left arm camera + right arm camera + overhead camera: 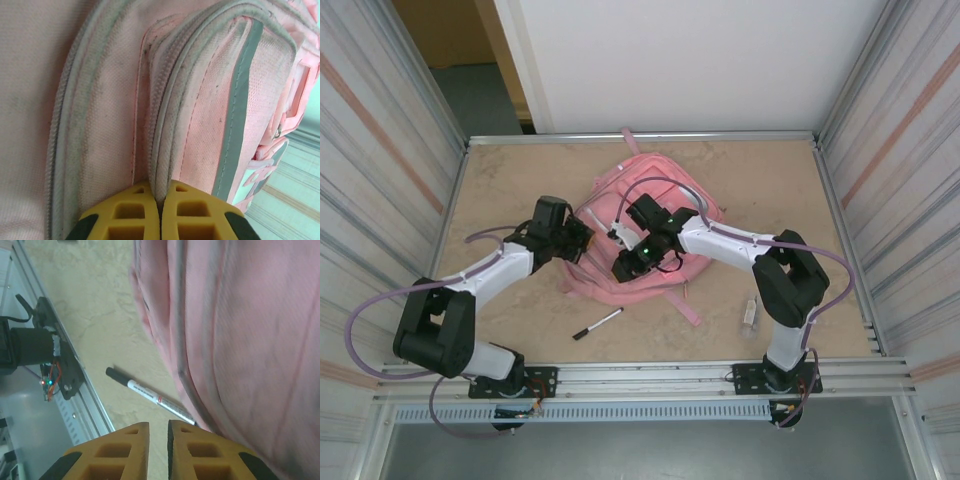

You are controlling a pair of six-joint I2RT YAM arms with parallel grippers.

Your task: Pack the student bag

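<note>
The student bag (655,215), a large pink backpack, lies in the middle of the table. My left gripper (583,240) is at the bag's left side. In the left wrist view it (160,194) is shut on a grey piped seam of the student bag (200,125) beside a zip. My right gripper (624,268) hovers over the bag's near edge. Its jaws (158,427) stand a narrow gap apart with nothing between them, above the table beside the student bag (240,330). A white marker with a black cap (150,395) lies just beyond the fingertips.
The marker (597,323) lies on the table in front of the bag. A small clear item (750,312) sits near the right arm. A loose pink strap (682,298) trails toward the near rail (650,372). Corrugated walls close in both sides.
</note>
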